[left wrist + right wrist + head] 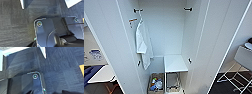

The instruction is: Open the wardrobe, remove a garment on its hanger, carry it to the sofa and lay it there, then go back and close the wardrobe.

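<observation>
White wardrobe (pixel 166 30) stood open in the head view, both doors swung wide; held one white top (pixel 143 45) hanging, one basket (pixel 156 83) below, no black garment. Could clip a door when closing, standing so near. Showed dark carpet (pixel 12 25) in both wrist views; couldn't tell either gripper's state.

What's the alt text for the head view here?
An open white wardrobe seen from close in front, with a white top hanging at the upper left inside. Lower down are a white shelf and, on the wardrobe floor, a box of small items; a white folding rack stands at the right.
</observation>
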